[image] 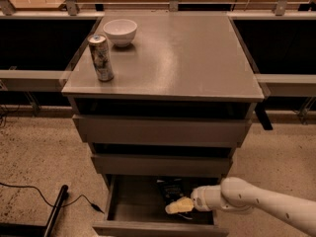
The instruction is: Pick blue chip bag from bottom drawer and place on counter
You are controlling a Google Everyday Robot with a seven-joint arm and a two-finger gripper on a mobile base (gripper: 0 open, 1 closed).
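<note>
The bottom drawer (158, 228) is pulled open below two closed grey drawers. The dark blue chip bag (170, 187) lies inside it toward the right, partly hidden by my arm. My gripper (178, 206), pale yellow at the end of the white arm, is down inside the drawer at the bag's near end. The arm reaches in from the lower right. The grey counter (192, 58) tops the cabinet.
A tall silver patterned can (100, 57) stands at the counter's left front and a white bowl (120, 31) sits behind it. A black cable and pole (54, 211) lie on the speckled floor at the left. Dark shelving flanks the cabinet.
</note>
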